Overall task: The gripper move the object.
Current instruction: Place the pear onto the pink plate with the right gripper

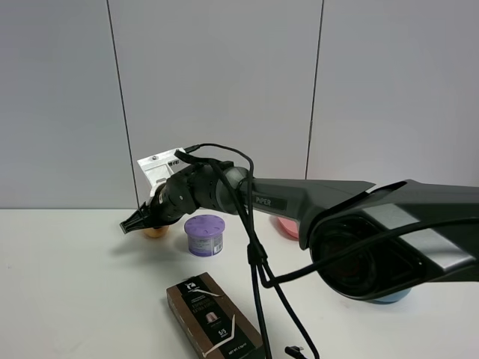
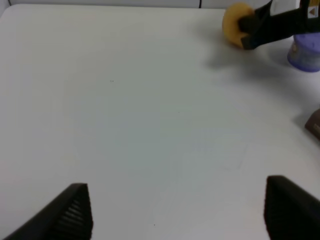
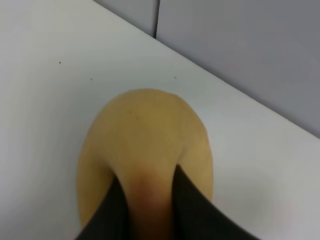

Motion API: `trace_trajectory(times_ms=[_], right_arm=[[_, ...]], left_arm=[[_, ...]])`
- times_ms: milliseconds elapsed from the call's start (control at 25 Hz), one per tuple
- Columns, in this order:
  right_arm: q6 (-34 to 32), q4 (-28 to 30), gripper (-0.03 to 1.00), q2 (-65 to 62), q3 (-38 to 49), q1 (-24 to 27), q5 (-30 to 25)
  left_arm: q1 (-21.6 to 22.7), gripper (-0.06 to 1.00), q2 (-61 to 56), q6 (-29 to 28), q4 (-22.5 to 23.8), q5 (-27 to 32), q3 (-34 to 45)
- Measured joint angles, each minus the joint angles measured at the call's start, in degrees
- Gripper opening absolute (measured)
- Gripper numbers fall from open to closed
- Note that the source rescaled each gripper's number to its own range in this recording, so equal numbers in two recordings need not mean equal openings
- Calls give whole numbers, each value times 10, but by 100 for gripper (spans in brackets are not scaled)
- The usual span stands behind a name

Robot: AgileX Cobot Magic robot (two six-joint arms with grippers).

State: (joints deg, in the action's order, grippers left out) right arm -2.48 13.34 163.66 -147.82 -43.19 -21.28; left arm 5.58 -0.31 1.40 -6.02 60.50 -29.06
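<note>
The object, a yellow-orange bread bun, lies at the back left of the white table, left of the purple cup. My right gripper (image 1: 133, 222) reaches across from the right, and its black fingers are closed on the bun. In the right wrist view the bun (image 3: 145, 145) fills the middle, with the two fingers (image 3: 107, 215) pinching its near end through a narrow gap. In the left wrist view the bun (image 2: 234, 22) shows far off with the right gripper's fingers (image 2: 250, 30) against it. My left gripper (image 2: 175, 210) is open over bare table and holds nothing.
A purple lidded cup (image 1: 204, 234) stands just right of the bun. A brown box (image 1: 213, 314) lies at the front middle. Black cables (image 1: 258, 277) hang from the right arm to the table. A pink thing (image 1: 287, 228) and a blue thing (image 1: 389, 298) peek out behind the arm.
</note>
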Motion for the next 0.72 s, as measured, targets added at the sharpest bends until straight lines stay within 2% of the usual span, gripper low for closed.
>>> trace_trajectory(times_ms=[320,560,720], right_arm=[[9,0,0,-23,0,0,-8],[10,-6,0,-59,0,0,-58],[10,-10,0,-107,1,0,-113]], left_arm=[[0,100,0,0,0,0,0],[0,100,0,0,0,0,0],[0,100,0,0,0,0,0]])
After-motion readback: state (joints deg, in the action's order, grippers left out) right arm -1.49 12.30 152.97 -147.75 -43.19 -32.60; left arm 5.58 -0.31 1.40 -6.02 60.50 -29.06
